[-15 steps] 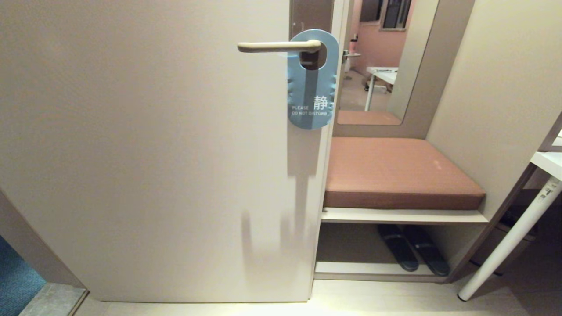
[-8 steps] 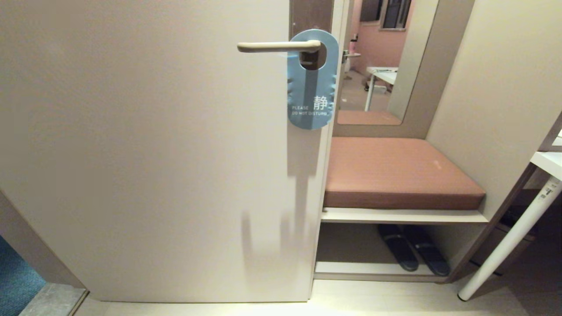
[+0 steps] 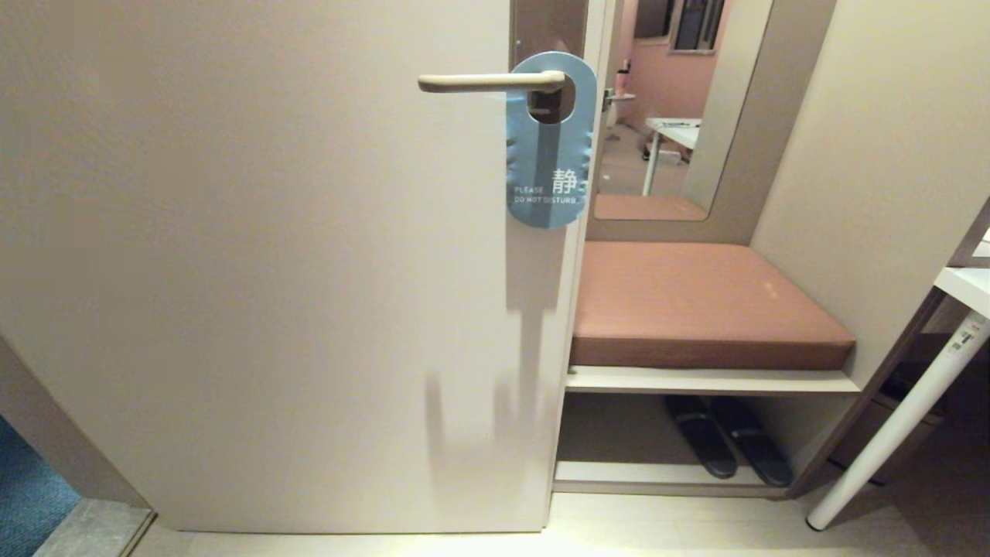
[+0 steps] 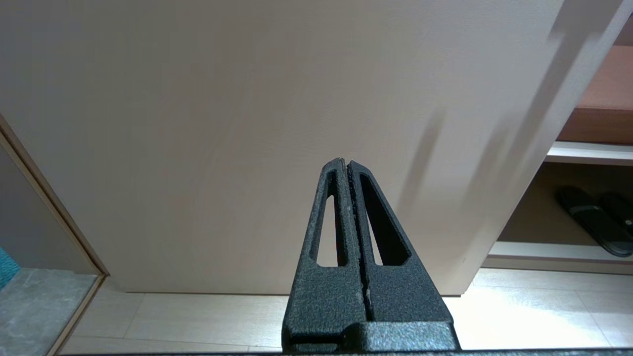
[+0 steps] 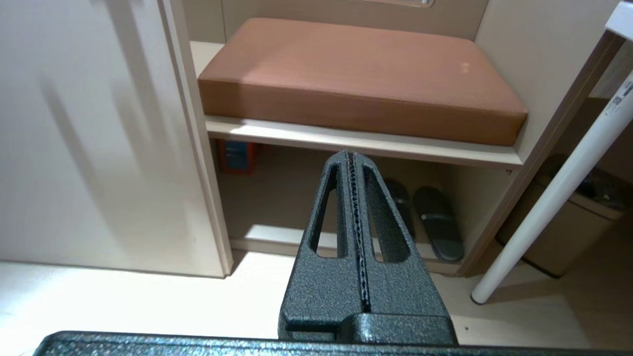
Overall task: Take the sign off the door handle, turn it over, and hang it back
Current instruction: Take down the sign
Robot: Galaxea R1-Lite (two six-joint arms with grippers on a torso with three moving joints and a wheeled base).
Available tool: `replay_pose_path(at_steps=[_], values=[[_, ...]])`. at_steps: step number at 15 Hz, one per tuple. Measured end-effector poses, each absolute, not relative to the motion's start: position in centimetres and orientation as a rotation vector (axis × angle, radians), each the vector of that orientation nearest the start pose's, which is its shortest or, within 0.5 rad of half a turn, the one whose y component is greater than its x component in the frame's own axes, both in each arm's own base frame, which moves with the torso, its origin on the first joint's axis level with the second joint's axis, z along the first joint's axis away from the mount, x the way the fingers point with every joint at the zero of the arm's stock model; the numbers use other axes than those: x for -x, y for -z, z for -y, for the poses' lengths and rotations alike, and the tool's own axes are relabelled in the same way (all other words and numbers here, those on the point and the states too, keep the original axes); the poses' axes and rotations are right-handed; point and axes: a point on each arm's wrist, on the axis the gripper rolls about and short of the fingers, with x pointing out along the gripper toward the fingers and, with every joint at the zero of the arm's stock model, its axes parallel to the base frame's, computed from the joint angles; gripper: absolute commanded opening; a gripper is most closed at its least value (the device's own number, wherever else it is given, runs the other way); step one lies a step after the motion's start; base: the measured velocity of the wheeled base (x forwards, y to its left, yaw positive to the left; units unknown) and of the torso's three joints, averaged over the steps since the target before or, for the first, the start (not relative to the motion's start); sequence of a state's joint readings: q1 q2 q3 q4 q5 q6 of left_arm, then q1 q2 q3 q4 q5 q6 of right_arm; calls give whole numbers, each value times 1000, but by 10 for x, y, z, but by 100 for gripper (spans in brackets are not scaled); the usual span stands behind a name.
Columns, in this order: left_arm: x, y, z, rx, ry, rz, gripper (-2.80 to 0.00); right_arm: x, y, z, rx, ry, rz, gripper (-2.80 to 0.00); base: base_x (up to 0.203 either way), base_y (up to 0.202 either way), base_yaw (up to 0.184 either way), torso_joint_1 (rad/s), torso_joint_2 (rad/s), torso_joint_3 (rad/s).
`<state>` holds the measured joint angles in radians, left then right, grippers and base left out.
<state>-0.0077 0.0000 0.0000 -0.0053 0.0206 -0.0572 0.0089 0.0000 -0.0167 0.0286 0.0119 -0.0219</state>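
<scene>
Left claw [image 4: 348, 165]: clenched, empty, low before the door [image 3: 255, 271].
Right claw [image 5: 351, 157]: clenched, empty, facing the slippers [image 5: 437, 222].
Sign [image 3: 551, 143]: hanging on the door handle [image 3: 491, 81] (text outward).
Beyond: cushion [image 3: 696, 302].

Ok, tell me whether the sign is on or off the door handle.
On. The sign hangs from the door handle, the lever passing through its hole, "PLEASE DO NOT DISTURB" facing out.
</scene>
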Motion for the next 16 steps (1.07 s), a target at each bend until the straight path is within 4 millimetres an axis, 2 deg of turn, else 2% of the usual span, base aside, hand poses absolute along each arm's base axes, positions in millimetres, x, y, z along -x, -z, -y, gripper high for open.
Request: replay_pose_path(at_steps=[2, 6, 9, 13, 16], values=[[23, -76, -1, 57, -12, 6, -280, 28, -87, 0, 21, -37, -1, -280, 0, 0, 0, 0, 0, 0], [23, -76, -1, 57, -13, 6, -280, 42, -118, -1, 17, -68, -31, -280, 0, 0, 0, 0, 0, 0], [23, -76, -1, 58, -13, 6, -280, 43, -160, -1, 18, -67, -8, -280, 0, 0, 0, 0, 0, 0], [23, -76, -1, 58, -13, 6, -280, 27, -240, -1, 22, -59, 28, -280, 0, 0, 0, 0, 0, 0], [23, -76, -1, 57, -13, 6, -280, -6, -279, -1, 27, -59, -18, -280, 0, 0, 0, 0, 0, 0]])
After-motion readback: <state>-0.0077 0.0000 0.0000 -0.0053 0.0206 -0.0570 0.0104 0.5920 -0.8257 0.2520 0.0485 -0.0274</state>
